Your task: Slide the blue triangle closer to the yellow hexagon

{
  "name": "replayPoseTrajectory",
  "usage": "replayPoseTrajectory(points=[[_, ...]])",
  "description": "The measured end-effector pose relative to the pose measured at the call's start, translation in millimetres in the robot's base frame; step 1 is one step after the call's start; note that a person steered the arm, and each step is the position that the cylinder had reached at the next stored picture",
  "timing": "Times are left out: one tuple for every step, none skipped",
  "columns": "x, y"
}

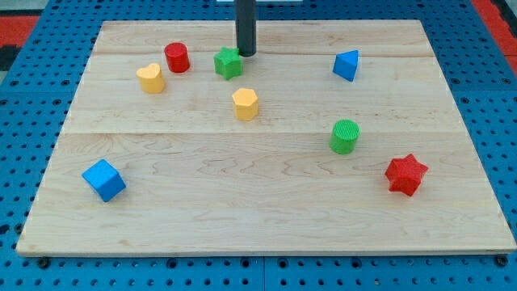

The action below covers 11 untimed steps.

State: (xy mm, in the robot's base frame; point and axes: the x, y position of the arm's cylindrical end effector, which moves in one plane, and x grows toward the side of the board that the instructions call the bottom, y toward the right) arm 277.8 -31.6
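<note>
My tip (pixel 246 53) is resting on the wooden board (pixel 258 218) near the view's top, just to the right of the green star (pixel 229 62) and all but touching it; there are no fingers on this rod to stand apart or together, so it is gripping nothing, only standing upright with its dark shaft running out of the view's top edge.

Working outward from the tip: the red cylinder (pixel 177 57) is sitting just beyond the green star toward the view's left, and the yellow heart-like block (pixel 150 78) is lying beside it, a little lower and further left; the yellow hexagon (pixel 245 103) is sitting below the tip, near the green star but apart from it.

The blue triangle (pixel 346 65) is lying well to the right of the tip, near the view's top right, roughly level with the green star; it is well apart from the yellow hexagon, with bare wood between them.

Further out, the green cylinder (pixel 345 136) is standing below the blue triangle toward the board's middle right; the red star (pixel 405 174) is lying lower and further right; the blue cube (pixel 104 179) is sitting alone near the view's bottom left.
</note>
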Motion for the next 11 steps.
replayPoseTrajectory(points=[[5.1,2.6],[1.0,69.4],[0.9,156.1],[-2.3,207.1],[10.3,248.7],[24.7,223.9],[24.6,151.5],[24.6,109.7],[28.3,95.5],[39.8,64.4],[62.3,40.7]])
